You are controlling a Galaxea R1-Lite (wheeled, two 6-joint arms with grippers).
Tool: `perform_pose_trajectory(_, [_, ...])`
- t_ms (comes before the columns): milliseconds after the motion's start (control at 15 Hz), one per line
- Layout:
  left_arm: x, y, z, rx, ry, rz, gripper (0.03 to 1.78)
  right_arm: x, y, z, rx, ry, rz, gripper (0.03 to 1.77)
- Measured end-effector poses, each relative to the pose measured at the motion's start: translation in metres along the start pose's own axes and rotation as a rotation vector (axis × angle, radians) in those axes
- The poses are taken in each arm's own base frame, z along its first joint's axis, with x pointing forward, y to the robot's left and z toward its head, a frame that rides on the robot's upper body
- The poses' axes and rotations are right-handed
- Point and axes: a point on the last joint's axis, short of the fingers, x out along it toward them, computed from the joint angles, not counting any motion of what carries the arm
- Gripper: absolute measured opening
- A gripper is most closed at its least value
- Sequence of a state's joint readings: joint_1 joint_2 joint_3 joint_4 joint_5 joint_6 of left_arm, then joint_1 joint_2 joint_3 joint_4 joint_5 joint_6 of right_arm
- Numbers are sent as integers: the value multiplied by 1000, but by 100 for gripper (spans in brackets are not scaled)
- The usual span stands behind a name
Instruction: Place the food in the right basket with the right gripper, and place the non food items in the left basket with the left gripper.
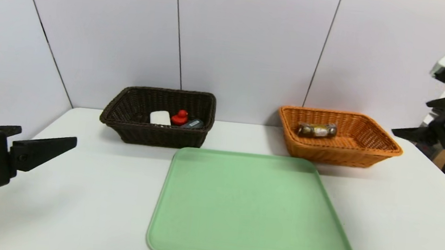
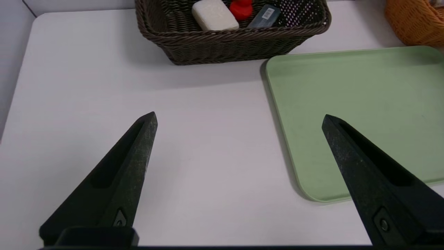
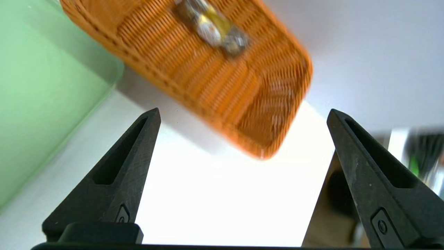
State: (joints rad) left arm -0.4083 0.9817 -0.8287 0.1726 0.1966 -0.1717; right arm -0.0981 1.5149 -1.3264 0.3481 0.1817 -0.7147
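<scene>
Snack roll (image 1: pixel 316 130) lies inside orange basket (image 1: pixel 371 152), toward its back wall, well clear of both grippers. Right gripper (image 3: pixel 242 114) off basket's right side, raised, jaws wide apart, nothing between them. Dark basket (image 1: pixel 132 130), left of orange basket across table (image 1: pixel 75 209), holds white soap block (image 1: pixel 160 117), red duck (image 1: pixel 180 117), grey case (image 1: pixel 192 123). Left gripper (image 2: pixel 239 116) far left of orange basket, over table, jaws spread, empty. Green tray (image 1: pixel 253 209) in front of orange basket.

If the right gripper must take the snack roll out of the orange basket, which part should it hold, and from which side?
Probably the middle of the snack roll, approached from above. It lies flat in the orange basket, lengthwise along the back wall, so the walls block a side approach; fingers should close across its narrow width.
</scene>
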Motion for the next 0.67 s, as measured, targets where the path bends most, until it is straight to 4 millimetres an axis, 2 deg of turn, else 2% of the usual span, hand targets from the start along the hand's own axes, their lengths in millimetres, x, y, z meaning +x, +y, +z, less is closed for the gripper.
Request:
perform_pose_trajectory(333, [-24,18,-17,-10,-54,105,169,-76,16,-36,271,53,-227,168])
perform_pose_trajectory(467, [-34,24,-33,22,-59,145,169,-101,29,-48,326,57,-300,169])
perform_pose_trajectory(667, [-47,30,-61,77,-63,194,169,-125,53,-64,386,46,-343,169])
